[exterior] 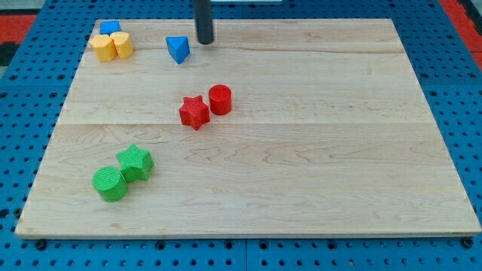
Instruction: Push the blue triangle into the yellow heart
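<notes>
At the board's far left, about eleven o'clock from centre, sits the yellow heart, touching a yellow block and a blue block. The blue triangle stands apart at its three o'clock. My tip is just beside the triangle at its two o'clock — a bare rod, no jaws to open or close. The triangle looks light, rigid and apt to spin — I'd press its right face squarely.

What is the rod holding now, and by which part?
Nothing is held. My tip stands just to the view's right of the blue triangle, apparently not touching it.
</notes>
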